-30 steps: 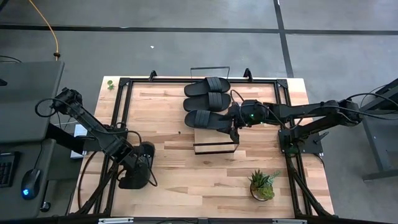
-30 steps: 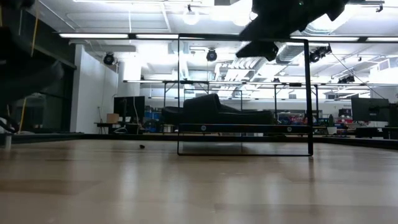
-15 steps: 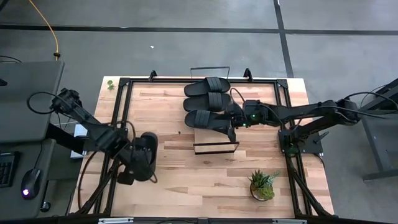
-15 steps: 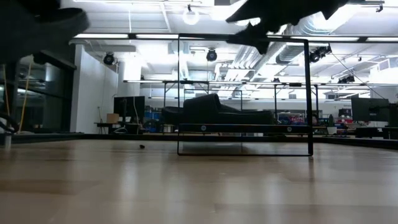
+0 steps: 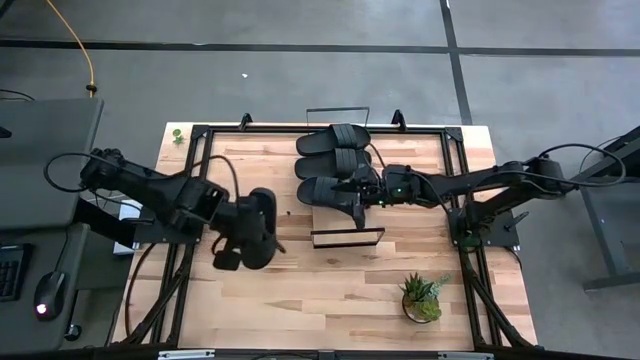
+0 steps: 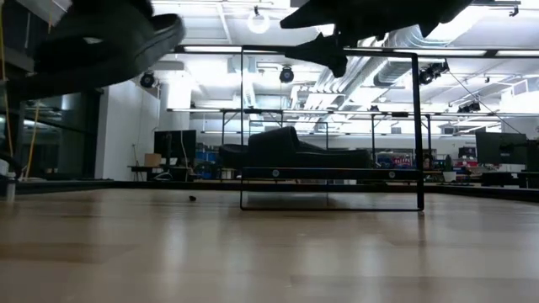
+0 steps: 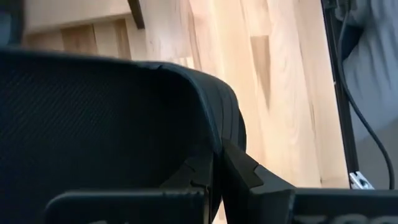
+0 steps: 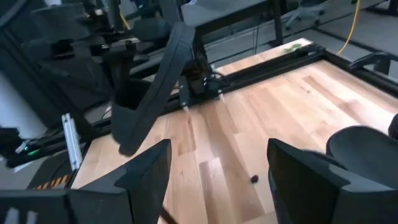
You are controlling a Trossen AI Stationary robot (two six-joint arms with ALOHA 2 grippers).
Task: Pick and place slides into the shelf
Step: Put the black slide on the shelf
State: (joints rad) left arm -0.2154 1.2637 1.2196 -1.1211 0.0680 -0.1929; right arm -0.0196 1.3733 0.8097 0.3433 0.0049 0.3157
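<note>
Carried up off the table and toward the shelf: fourth slide, clenched in left gripper; right gripper spread empty over three shelved slides; next, passing it to the right gripper.

In the left wrist view, a black ribbed-strap slide fills the lower left of the frame, cut off by the left and bottom edges, pinched in the gripper's own fingertips. In the low view, the same slide runs off the upper left corner, and a dark arm at top centre is cropped by the top edge. From overhead, the light-wood plank shelf at centre frame is partly covered by the right arm and three black slides.
</note>
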